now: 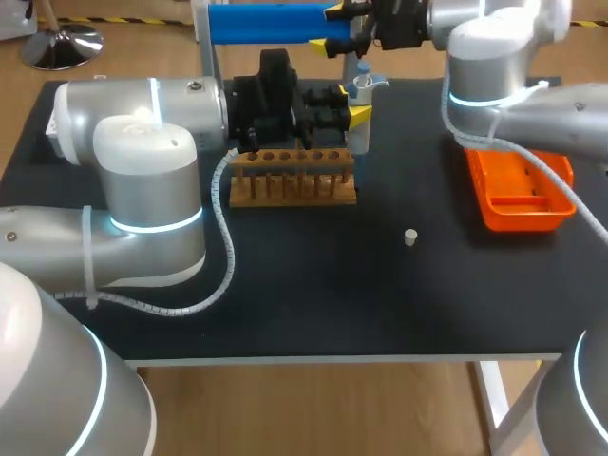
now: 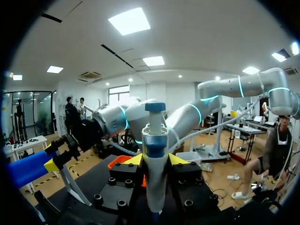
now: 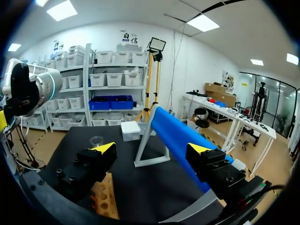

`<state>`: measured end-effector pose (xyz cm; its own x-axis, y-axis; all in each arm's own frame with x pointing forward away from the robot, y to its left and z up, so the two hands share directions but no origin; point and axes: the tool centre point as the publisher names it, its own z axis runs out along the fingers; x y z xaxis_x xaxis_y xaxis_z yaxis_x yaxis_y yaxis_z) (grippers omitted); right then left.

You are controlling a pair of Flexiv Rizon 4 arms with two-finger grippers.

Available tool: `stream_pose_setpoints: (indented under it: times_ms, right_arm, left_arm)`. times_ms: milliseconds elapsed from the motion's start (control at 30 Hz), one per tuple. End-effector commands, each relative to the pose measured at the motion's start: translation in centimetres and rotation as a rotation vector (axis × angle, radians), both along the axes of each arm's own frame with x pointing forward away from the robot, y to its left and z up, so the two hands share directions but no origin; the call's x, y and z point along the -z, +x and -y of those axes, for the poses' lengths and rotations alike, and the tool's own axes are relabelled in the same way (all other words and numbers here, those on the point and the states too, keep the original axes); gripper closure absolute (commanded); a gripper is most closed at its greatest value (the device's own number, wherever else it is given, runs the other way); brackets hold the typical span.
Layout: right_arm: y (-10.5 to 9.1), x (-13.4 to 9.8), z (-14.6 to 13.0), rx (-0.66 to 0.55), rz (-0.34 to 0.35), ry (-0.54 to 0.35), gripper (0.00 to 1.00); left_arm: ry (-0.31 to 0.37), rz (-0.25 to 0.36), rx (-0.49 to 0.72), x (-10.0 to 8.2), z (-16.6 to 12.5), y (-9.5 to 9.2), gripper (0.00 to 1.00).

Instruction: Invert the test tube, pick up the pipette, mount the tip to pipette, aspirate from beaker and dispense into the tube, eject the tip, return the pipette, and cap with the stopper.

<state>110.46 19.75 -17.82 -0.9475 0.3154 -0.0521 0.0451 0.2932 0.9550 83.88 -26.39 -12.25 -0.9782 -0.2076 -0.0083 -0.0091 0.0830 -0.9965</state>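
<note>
The left gripper [image 1: 353, 114] [image 2: 155, 160] is closed on the upright pipette [image 1: 361, 90] [image 2: 154, 136], one yellow tip on either side of its barrel. The pipette's lower end shows below the gripper's black blocks. It stands just beside the end of the wooden rack [image 1: 294, 180], where no tube can be made out.

The right gripper [image 1: 332, 28] [image 3: 152, 150] is spread wide and holds nothing. The blue bar [image 1: 266, 24] [image 3: 178, 136] runs ahead of it, with its near end hidden behind one finger. A faint clear beaker [image 3: 97, 139] stands farther ahead.

The stopper [image 1: 410, 237] lies alone on the black table [image 1: 380, 294], well apart from the rack. The right arm partly covers the orange tray [image 1: 518, 199].
</note>
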Motion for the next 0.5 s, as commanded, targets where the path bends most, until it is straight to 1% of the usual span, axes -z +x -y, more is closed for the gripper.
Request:
stream_pose_setpoints:
  times_ms: [33,167,233,300,500]
  right_arm:
    - [1.09,0.31,-0.61,-0.001,-0.003,-0.005,0.0]
    - [1.31,0.49,-0.3,0.008,-0.005,-0.007,0.0]
    - [1.25,0.52,-0.15,0.007,-0.001,-0.011,0.0]
    - [0.79,0.28,0.3,0.004,0.007,-0.004,0.0]
    - [0.79,0.28,0.3,0.004,0.007,-0.004,0.0]
  left_arm:
    - [0.001,-0.002,0.003,-0.07,-0.02,0.07,1.0]
    - [0.001,-0.002,0.003,-0.07,-0.02,0.07,1.0]
    - [0.001,-0.002,0.003,-0.07,-0.02,0.07,1.0]
    - [0.001,-0.002,0.003,-0.07,-0.02,0.07,1.0]
    - [0.001,-0.002,0.003,-0.07,-0.02,0.07,1.0]
